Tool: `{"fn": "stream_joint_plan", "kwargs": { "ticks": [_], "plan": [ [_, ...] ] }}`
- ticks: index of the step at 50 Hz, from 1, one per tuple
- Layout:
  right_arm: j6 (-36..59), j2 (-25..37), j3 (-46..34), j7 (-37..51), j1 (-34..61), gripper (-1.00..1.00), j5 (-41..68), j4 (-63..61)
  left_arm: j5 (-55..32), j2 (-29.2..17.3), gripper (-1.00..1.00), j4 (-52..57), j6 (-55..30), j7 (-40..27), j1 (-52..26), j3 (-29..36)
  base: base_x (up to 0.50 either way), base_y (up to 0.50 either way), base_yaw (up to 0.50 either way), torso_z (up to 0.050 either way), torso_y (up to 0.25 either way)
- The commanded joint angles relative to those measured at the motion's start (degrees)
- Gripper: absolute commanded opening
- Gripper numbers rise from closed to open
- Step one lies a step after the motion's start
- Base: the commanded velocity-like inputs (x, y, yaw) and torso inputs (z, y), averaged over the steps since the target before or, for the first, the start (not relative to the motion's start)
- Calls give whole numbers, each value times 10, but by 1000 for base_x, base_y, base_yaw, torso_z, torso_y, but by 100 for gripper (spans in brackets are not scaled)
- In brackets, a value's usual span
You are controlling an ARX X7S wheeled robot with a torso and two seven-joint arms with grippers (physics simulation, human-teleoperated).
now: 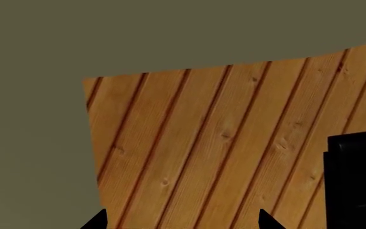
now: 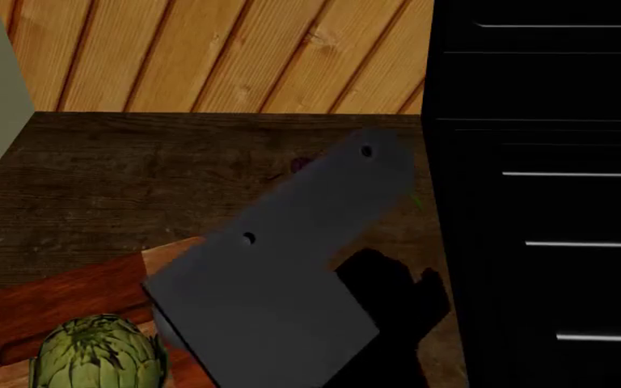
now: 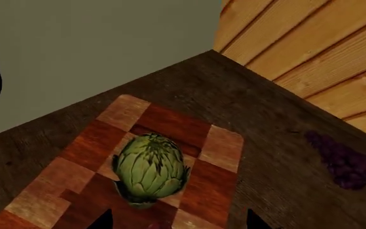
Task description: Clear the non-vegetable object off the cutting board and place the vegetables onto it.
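Right wrist view, green layered artichoke on patchwork cutting board, purple grapes beside (jaws apart).

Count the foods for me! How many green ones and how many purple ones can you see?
Green: 1, the artichoke sitting on the cutting board.
Purple: 1, the bunch of grapes lying on the dark table, off the board.
Total: 2.
A tiny reddish bit shows at the right wrist picture's edge, too little to name.
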Motion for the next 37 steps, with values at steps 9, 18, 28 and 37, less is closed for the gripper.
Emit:
{"fn": "stream_joint_plan", "kwargs": {
  "ticks": [9, 18, 28, 37],
  "plan": [
    [-7, 60, 69, 108, 185, 100, 46, -82, -20, -150, 100, 24, 1, 2, -28, 63, 23, 1, 38, 1, 0],
    [-22, 89, 58, 200, 292, 100, 88, -118, -113, -160, 100, 56, -13, -67, -15, 28, 23, 0, 39, 1, 0],
    [-35, 164, 105, 175, 288, 100, 73, -117, -332, -207, 100, 92, 13, -219, -55, 38, 19, 2, 43, 1, 3],
    [-54, 217, 157, 111, 206, 100, -14, -142, -473, -278, 100, 164, 100, -294, -13, 2, 26, 9, 43, 5, 7]
  ]
}}
